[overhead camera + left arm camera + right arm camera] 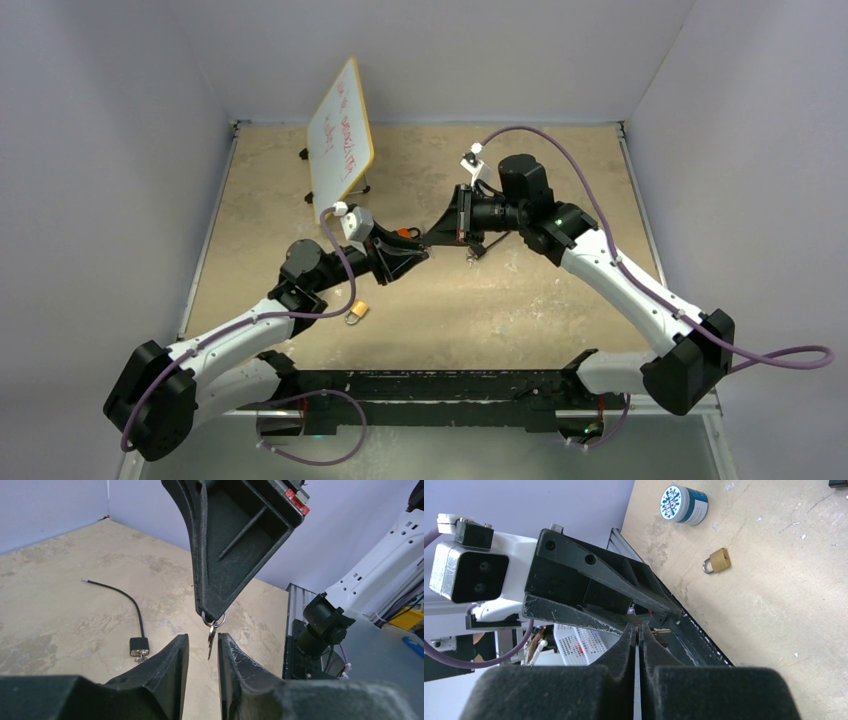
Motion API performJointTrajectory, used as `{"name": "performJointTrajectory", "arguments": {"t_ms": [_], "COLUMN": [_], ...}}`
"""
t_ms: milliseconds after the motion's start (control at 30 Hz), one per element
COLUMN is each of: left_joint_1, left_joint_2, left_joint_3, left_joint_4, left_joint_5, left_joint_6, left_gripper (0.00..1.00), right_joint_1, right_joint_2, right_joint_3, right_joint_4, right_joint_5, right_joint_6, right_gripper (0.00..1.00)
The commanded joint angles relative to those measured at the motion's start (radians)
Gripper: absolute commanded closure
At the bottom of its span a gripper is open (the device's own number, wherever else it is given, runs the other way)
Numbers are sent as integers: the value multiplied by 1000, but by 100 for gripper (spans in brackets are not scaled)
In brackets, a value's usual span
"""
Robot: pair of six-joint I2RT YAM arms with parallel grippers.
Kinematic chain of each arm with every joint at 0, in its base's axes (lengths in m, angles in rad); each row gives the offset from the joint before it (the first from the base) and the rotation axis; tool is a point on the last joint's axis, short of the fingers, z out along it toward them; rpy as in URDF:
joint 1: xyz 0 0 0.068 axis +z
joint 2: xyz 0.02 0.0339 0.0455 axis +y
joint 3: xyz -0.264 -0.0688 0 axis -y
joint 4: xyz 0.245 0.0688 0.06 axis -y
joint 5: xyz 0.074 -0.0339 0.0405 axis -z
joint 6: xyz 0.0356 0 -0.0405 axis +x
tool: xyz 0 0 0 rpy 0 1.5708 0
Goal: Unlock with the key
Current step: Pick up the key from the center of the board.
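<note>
My right gripper (637, 630) pinched the key ring (214, 620); my left gripper (202, 650), narrowly open, flanked the key (211, 642); the brass padlock (357, 313), at seven o'clock, lay not yet unlocked.

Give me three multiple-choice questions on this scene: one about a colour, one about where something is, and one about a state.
1. What colour is the small padlock lying on the table?
A. red
B. brass
C. green

2. Where does the key hang?
A. between the open fingers of the left gripper
B. inside the padlock
C. from a wall hook

3. What state is the right gripper in?
A. wide open
B. shut on the key ring
C. shut on the padlock

Answers:
1 B: its body shows brass in the right wrist view.
2 A: the left wrist view shows a finger on each side of the key, with a gap on both sides.
3 B: its tips pinch the ring and the key dangles below.
</note>
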Motion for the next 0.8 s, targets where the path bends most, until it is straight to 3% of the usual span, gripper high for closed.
{"name": "performJointTrajectory", "arguments": {"t_ms": [0, 100, 267, 633, 767], "left_joint_1": [6, 6, 6, 6, 7], "left_joint_2": [-16, -11, 0, 31, 47], "left_joint_3": [-11, -1, 1, 8, 14], "left_joint_4": [55, 63, 65, 108, 113], "left_joint_5": [47, 51, 66, 42, 43], "left_joint_6": [-3, -4, 5, 4, 1], "left_gripper": [68, 64, 73, 82, 95], "right_joint_1": [-8, -9, -14, -17, -18], "right_joint_2": [-30, -27, -21, -7, -8], "right_joint_3": [-4, -3, -4, -16, -18], "right_joint_4": [43, 45, 58, 93, 94], "right_joint_5": [-8, -10, -3, -32, -31], "right_joint_6": [23, 32, 53, 85, 87], "right_gripper": [100, 100, 100, 100, 100]}}
